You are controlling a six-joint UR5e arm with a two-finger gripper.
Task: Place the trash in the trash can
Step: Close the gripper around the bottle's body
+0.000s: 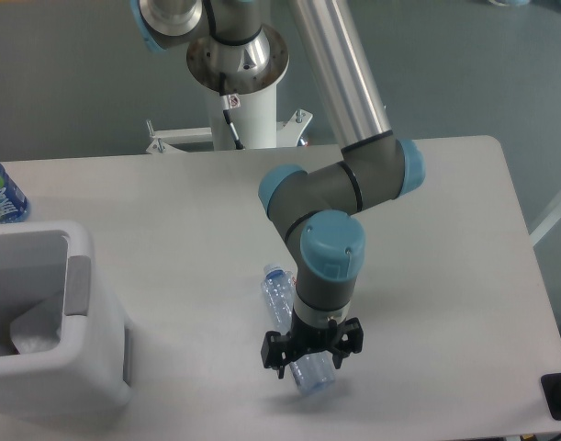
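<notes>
The clear plastic bottle [282, 296] lies on the table, cap toward the back, its base showing under the gripper. My gripper [310, 356] points straight down over the bottle's lower half, with its black jaws standing on either side of the bottle. The fingertips are wide apart, so they do not press on the bottle. The white trash can [78, 367] stands at the front left. A crumpled white tissue [37, 331] lies inside it.
A bottle with a blue label [2, 193] stands at the table's far left edge, behind the trash can. The arm's white base column [243, 110] rises at the back centre. A dark object [560, 395] sits at the front right corner.
</notes>
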